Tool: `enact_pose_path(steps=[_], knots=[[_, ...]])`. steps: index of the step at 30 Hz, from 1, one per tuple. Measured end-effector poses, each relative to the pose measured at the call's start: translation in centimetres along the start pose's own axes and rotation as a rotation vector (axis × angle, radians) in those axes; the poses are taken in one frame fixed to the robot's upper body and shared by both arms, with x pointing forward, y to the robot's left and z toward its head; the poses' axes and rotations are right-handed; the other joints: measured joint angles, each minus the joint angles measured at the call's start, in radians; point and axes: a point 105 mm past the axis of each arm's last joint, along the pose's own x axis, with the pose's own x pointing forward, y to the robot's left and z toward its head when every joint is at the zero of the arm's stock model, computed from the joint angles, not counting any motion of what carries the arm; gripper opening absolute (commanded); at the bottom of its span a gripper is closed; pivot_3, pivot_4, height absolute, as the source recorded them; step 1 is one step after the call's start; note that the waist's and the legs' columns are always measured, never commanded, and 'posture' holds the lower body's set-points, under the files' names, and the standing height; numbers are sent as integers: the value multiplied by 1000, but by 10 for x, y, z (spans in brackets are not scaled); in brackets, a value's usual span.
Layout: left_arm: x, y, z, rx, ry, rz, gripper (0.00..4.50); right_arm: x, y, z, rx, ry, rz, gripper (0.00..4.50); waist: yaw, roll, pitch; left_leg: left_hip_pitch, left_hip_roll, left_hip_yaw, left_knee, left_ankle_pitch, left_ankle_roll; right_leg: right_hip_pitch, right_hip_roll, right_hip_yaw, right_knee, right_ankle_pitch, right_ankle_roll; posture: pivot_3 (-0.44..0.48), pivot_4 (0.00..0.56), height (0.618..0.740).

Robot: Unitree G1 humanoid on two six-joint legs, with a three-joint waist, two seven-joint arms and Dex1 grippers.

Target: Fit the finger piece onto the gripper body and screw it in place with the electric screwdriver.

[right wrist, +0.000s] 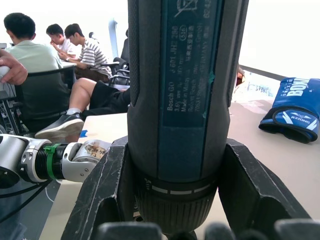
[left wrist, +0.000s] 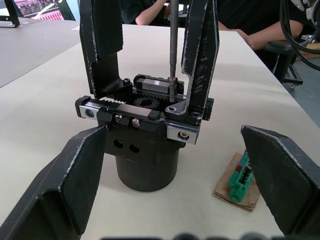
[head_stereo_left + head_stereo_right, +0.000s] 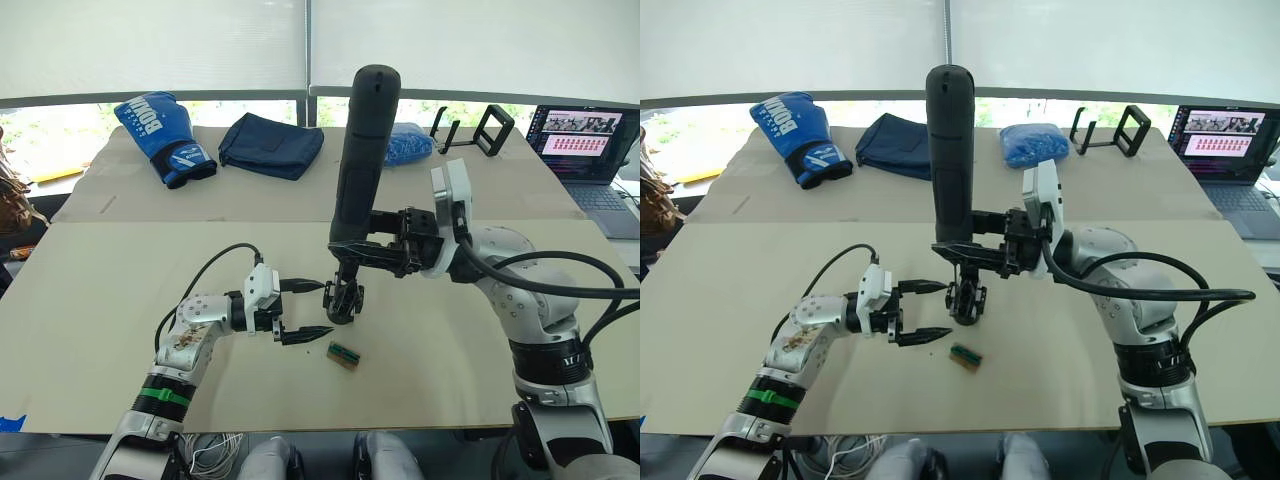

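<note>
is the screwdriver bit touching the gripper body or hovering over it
Touching. In the left wrist view the electric screwdriver bit comes straight down and its tip sits on a screw atop the gripper body, with no gap visible.

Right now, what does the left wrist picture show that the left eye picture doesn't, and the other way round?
The left wrist view alone shows the metal bit meeting a screw on the gripper body, whose rack, gears and two fingers are plain. The left eye view shows the whole electric screwdriver upright in the right gripper, plus a boxing glove and laptop. Both show the open left gripper flanking the body, and a small green part.
</note>
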Motion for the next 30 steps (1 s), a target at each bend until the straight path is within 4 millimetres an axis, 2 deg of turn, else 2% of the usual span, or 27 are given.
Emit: enact_pose_path(steps=[30], knots=[[0, 0, 0, 2, -3, 1, 4500, 0, -1, -3, 3, 20, -4, 1907, 0, 0, 0, 0, 0, 0, 0, 0, 0, 0, 0, 0, 0, 0, 0, 0, 150, 740]])
